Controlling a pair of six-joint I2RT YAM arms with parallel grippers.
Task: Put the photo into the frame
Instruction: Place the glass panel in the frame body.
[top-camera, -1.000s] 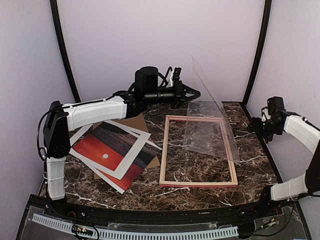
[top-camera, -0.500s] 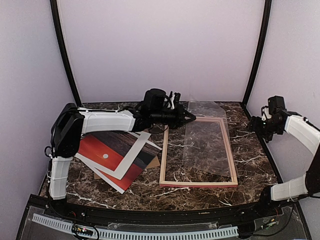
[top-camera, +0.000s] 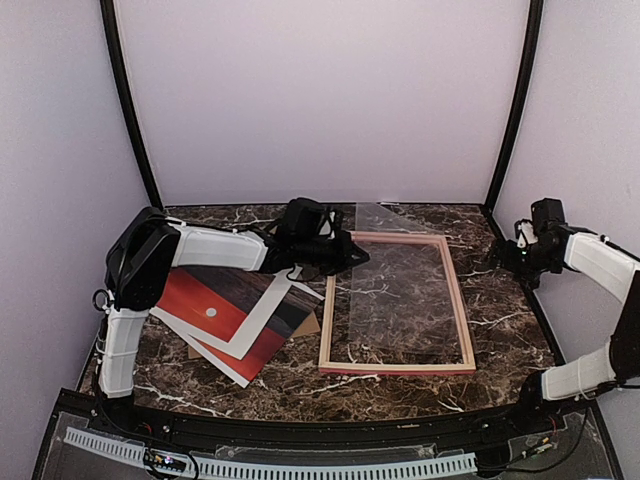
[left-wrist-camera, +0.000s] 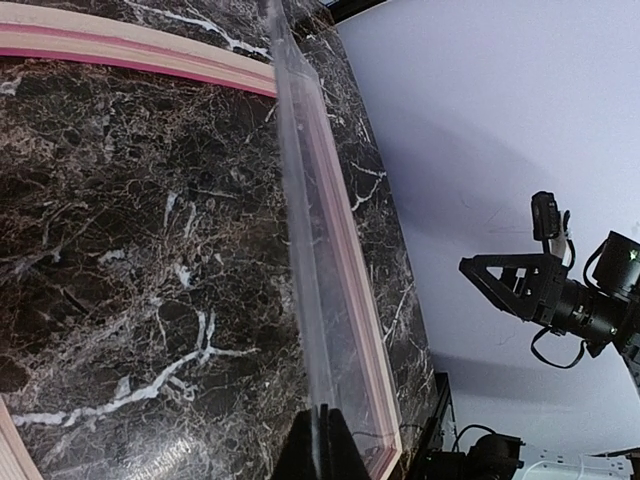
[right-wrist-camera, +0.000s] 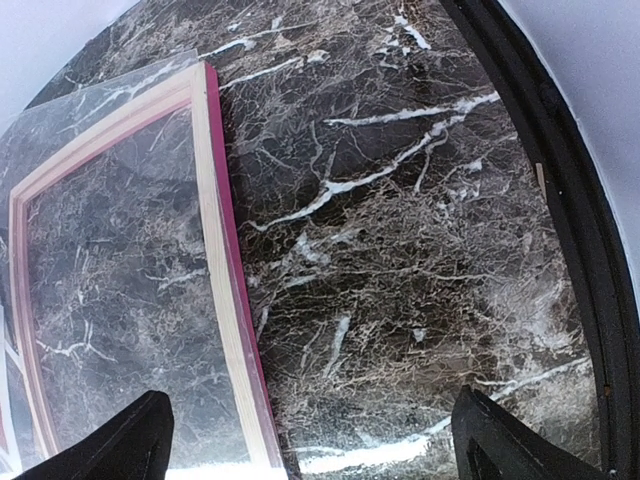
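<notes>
Clamped with the left gripper (top-camera: 352, 252) on the clear pane (top-camera: 400, 295) near its 10 o'clock corner, fingertips (left-wrist-camera: 335, 460) pinched together on the thin sheet. Laid skewed across the frame (top-camera: 398, 368), one far corner poking past the 12 o'clock rail. Just beside the frame at 9 o'clock: the photo (top-camera: 210, 300), face up, overlapping brown cardboard (top-camera: 312, 326). Out at 3 o'clock, apart from the frame: right gripper (top-camera: 503, 255), jaws spread wide, nothing between them, above the marble table (top-camera: 500, 320).
</notes>
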